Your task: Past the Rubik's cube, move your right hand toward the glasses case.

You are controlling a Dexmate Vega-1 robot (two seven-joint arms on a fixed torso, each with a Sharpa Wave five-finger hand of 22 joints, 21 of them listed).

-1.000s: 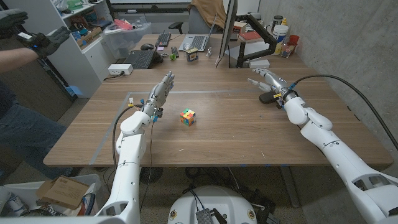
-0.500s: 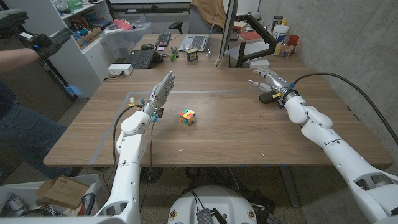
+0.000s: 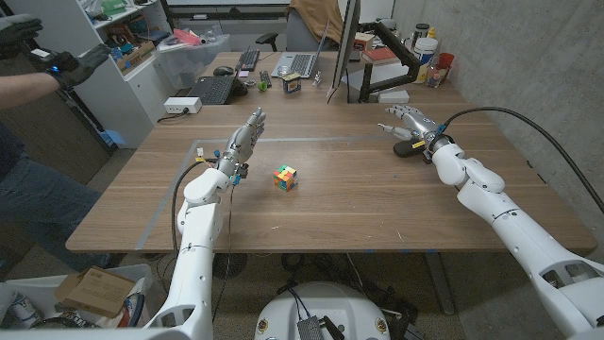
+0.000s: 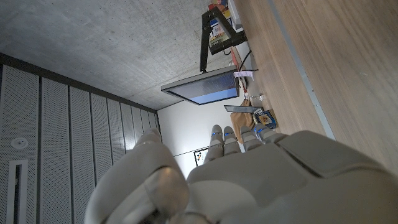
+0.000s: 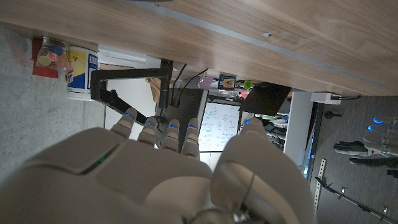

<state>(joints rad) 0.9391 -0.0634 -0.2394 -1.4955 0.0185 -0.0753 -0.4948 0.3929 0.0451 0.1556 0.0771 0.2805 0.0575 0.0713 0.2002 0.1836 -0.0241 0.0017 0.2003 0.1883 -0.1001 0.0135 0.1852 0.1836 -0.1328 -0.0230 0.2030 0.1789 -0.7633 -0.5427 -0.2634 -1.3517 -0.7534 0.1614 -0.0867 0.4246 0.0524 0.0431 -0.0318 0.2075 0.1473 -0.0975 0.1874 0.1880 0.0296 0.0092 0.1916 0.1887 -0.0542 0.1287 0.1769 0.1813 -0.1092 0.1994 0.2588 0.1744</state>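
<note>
The Rubik's cube [image 3: 285, 178] sits near the middle of the wooden table [image 3: 349, 208]. The glasses case [image 3: 404, 147] is a dark oblong at the far right, partly hidden by my right wrist. My right hand [image 3: 408, 122] hovers just beyond and above the case, empty, with its fingers spread toward the far side. The palm side of that hand [image 5: 168, 171] shows in the right wrist view, its fingers [image 5: 163, 132] extended. Left of the cube, my left hand [image 3: 243, 142] stands with straight fingers apart, holding nothing. Its palm side appears in the left wrist view.
A monitor on a black arm [image 3: 347, 47] stands at the far side, with a laptop [image 3: 297, 64], a keyboard [image 3: 215, 90] and a white box [image 3: 181, 105]. Books and containers [image 3: 429, 52] fill the far right corner. A person's gloved hands [image 3: 52, 59] are at the left.
My right hand and wrist have sunk slightly lower over the glasses case. The left hand and the cube have not moved.
</note>
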